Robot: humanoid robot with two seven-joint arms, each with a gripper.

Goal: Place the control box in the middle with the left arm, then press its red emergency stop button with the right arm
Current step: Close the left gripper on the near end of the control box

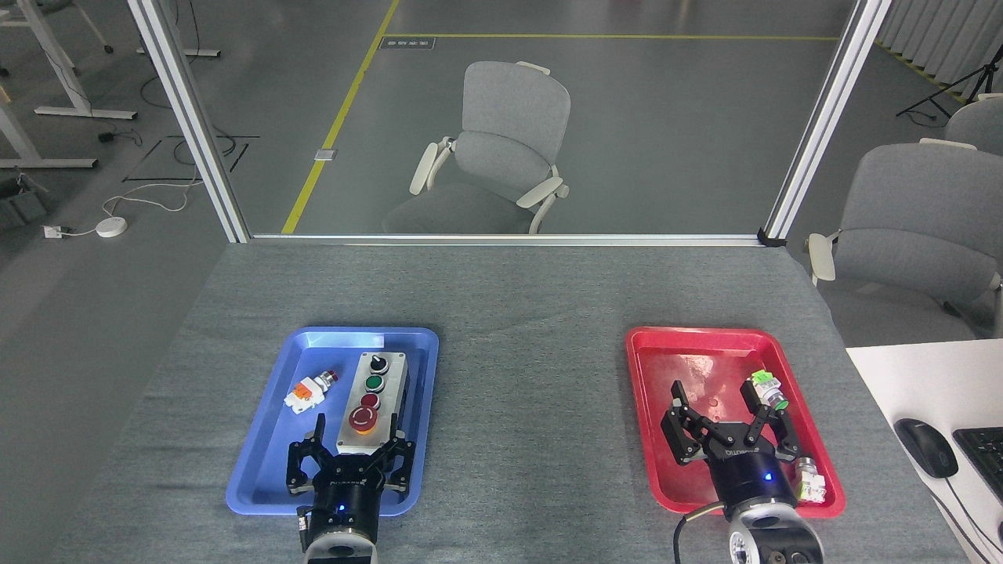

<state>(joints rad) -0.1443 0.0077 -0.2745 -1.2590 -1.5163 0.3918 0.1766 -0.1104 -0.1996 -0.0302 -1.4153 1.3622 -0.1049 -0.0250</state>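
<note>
**Control box in blue tray, claws apart**

The control box [371, 407] lies lengthwise in the blue tray [258, 470], left on the desk [533, 313]. The left claw [354, 446] straddles its near end, fingers apart. The right claw [729, 419] hovers spread over the red tray [650, 462].

Bare cloth [529, 407] wide open between the trays, small switch [309, 390] close beside the box [371, 403], blue tray rim [427, 415] around both
</note>
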